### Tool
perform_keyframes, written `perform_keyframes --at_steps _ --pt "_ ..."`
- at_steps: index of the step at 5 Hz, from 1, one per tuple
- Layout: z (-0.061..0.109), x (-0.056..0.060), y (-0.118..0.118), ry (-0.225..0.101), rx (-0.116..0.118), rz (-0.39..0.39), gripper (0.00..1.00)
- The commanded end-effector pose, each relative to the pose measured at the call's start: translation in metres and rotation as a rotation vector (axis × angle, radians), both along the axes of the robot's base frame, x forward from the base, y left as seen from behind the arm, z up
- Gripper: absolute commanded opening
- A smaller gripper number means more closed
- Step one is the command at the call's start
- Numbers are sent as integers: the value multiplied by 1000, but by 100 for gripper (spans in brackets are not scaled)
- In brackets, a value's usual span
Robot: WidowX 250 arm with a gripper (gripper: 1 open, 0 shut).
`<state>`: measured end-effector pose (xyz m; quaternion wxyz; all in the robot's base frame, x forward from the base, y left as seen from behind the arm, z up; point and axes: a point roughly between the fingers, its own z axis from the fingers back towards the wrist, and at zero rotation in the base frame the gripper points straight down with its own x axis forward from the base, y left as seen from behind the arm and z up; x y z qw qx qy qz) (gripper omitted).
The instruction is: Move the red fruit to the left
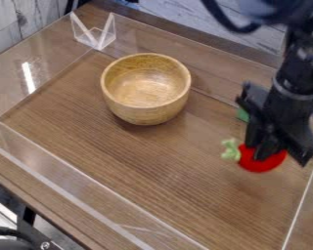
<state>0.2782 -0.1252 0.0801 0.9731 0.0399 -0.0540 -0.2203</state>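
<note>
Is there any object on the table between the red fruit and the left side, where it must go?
The red fruit sits under the gripper. The table directly left of it looks bare; the wooden bowl stands farther back.
</note>
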Motion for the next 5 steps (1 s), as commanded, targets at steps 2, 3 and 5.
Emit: perform_keyframes --at_steps 2,3,5 --pt "71 2 49 -151 -24 -9 0" --pt "66 -6 80 -156 -15 77 0" --pt "69 -17 110 -171 3 168 0"
